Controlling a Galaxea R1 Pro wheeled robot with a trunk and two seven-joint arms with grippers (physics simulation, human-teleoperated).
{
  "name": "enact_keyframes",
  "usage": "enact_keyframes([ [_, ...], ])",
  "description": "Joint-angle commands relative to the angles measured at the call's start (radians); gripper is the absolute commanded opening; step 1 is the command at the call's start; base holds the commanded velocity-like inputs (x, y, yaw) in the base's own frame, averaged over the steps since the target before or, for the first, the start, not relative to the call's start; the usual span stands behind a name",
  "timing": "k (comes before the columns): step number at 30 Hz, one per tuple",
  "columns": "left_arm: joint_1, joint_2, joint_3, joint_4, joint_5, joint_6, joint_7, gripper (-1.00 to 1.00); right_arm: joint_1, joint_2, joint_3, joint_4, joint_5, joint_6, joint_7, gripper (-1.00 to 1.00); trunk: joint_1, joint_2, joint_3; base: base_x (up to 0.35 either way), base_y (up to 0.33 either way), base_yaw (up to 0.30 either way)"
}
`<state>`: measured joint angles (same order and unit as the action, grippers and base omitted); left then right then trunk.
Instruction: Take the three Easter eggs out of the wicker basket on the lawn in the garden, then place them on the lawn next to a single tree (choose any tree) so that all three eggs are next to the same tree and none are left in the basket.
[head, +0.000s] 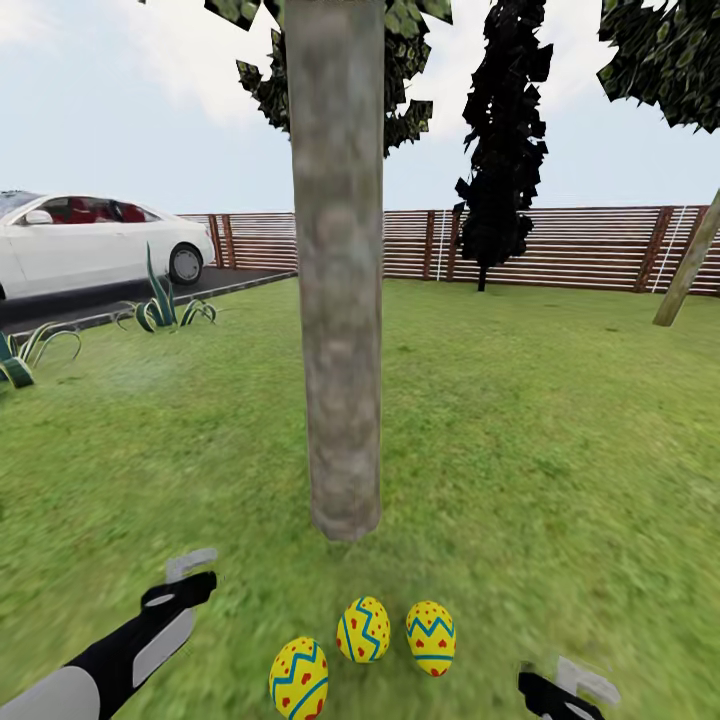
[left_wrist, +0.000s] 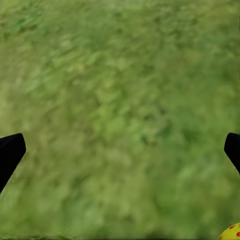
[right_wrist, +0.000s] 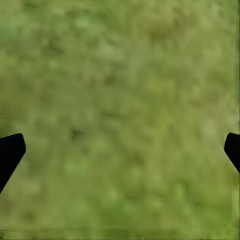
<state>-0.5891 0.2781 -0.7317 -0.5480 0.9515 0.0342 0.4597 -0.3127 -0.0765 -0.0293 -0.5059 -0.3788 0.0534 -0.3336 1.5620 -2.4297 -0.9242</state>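
Three yellow Easter eggs with blue zigzags and red marks lie on the lawn (head: 560, 450) just in front of the thick grey-brown tree (head: 340, 300): one at the left (head: 299, 679), one in the middle (head: 363, 629), one at the right (head: 431, 637). My left gripper (head: 190, 578) hovers to the left of them, open and empty; its wrist view shows grass (left_wrist: 120, 100) between wide-apart fingertips (left_wrist: 10, 152) and the edge of an egg (left_wrist: 231, 232). At the eggs' right, my right gripper (head: 562, 688) is open over bare grass (right_wrist: 120, 100). The wicker basket is out of view.
A white car (head: 90, 240) stands on the dark driveway (head: 120, 300) at the far left, with spiky plants (head: 165, 305) along its edge. A brown slat fence (head: 580, 245) bounds the garden. A black cypress-like tree (head: 500, 150) and a leaning thin trunk (head: 690, 260) stand behind.
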Motion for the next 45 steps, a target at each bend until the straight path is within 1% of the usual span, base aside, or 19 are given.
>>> enact_keyframes([
  [1,0.002,0.001,-0.008,0.010,0.002,-0.005,0.009,1.00,0.000,0.000,0.002,0.019,-0.003,0.003,-0.004,1.00,-0.004,0.007,0.002,0.000,0.000,0.000],
  [3,0.008,0.001,-0.010,0.032,0.001,-0.019,0.008,1.00,0.000,-0.003,0.004,0.062,-0.002,-0.002,-0.004,1.00,-0.012,0.021,0.009,0.000,0.000,0.000],
  [4,0.017,-0.001,-0.011,0.051,0.000,-0.029,0.004,1.00,0.000,-0.006,0.005,0.104,-0.001,-0.012,-0.004,1.00,-0.016,0.028,0.012,0.000,0.000,0.000],
  [6,0.032,-0.003,-0.011,0.066,-0.001,-0.036,-0.013,1.00,0.000,-0.009,0.006,0.138,0.000,-0.039,-0.004,1.00,-0.023,0.042,0.018,0.000,0.000,0.000],
  [7,0.046,-0.005,-0.011,0.082,-0.001,-0.042,-0.041,1.00,0.000,-0.010,0.007,0.169,0.000,-0.078,-0.004,1.00,-0.027,0.049,0.021,0.000,0.000,0.000],
  [10,0.059,-0.008,-0.012,0.116,-0.001,-0.052,-0.088,1.00,0.000,-0.013,0.007,0.227,0.000,-0.131,-0.004,1.00,-0.039,0.070,0.030,0.000,0.000,0.000],
  [11,0.064,-0.014,-0.012,0.145,0.000,-0.061,-0.114,1.00,0.001,-0.014,0.007,0.275,0.000,-0.155,-0.004,1.00,-0.043,0.077,0.034,0.000,0.000,0.000],
  [13,0.067,-0.022,-0.012,0.175,0.000,-0.077,-0.132,1.00,0.001,-0.017,0.008,0.322,0.000,-0.171,-0.004,1.00,-0.050,0.091,0.040,0.000,0.000,0.000],
  [14,0.069,-0.031,-0.012,0.205,-0.001,-0.096,-0.143,1.00,0.001,-0.021,0.008,0.358,0.001,-0.182,-0.004,1.00,-0.054,0.098,0.043,0.000,0.000,0.000],
  [19,0.083,-0.057,-0.012,0.278,-0.002,-0.152,-0.158,1.00,0.001,-0.039,0.009,0.417,0.000,-0.194,-0.004,1.00,-0.073,0.133,0.059,0.000,0.000,0.000],
  [22,0.099,-0.066,-0.012,0.298,-0.002,-0.168,-0.161,1.00,0.007,-0.044,0.009,0.460,0.001,-0.196,-0.004,1.00,-0.085,0.154,0.068,0.000,0.000,0.000],
  [24,0.114,-0.069,-0.012,0.303,-0.002,-0.173,-0.162,1.00,0.010,-0.042,0.010,0.479,0.000,-0.196,-0.004,1.00,-0.092,0.168,0.074,0.000,0.000,0.000],
  [26,0.141,-0.070,-0.012,0.307,-0.001,-0.179,-0.163,1.00,0.014,-0.034,0.010,0.509,-0.006,-0.195,-0.004,1.00,-0.100,0.182,0.081,0.000,0.000,0.000],
  [28,0.160,-0.071,-0.012,0.310,-0.001,-0.192,-0.163,1.00,0.024,-0.015,0.009,0.527,-0.009,-0.193,-0.004,1.00,-0.108,0.196,0.087,0.000,0.000,0.000],
  [32,0.190,-0.073,-0.012,0.312,-0.002,-0.219,-0.163,1.00,0.038,0.010,0.009,0.540,-0.011,-0.192,-0.004,1.00,-0.123,0.224,0.099,0.000,0.000,0.000],
  [33,0.197,-0.073,-0.012,0.312,-0.002,-0.222,-0.164,1.00,0.039,0.013,0.009,0.541,-0.011,-0.192,-0.004,1.00,-0.127,0.231,0.103,0.000,0.000,0.000],
  [39,0.254,-0.074,-0.012,0.313,-0.002,-0.236,-0.165,1.00,0.044,0.020,0.008,0.545,-0.011,-0.192,-0.004,1.00,-0.150,0.273,0.121,0.000,0.000,0.000],
  [41,0.264,-0.074,-0.012,0.313,-0.002,-0.236,-0.165,1.00,0.044,0.021,0.008,0.545,-0.011,-0.192,-0.004,1.00,-0.158,0.287,0.128,0.000,0.000,0.000],
  [45,0.308,-0.078,-0.013,0.313,-0.003,-0.237,-0.170,1.00,0.045,0.022,0.008,0.546,-0.012,-0.192,-0.004,1.00,-0.173,0.315,0.140,0.000,0.000,0.000],
])
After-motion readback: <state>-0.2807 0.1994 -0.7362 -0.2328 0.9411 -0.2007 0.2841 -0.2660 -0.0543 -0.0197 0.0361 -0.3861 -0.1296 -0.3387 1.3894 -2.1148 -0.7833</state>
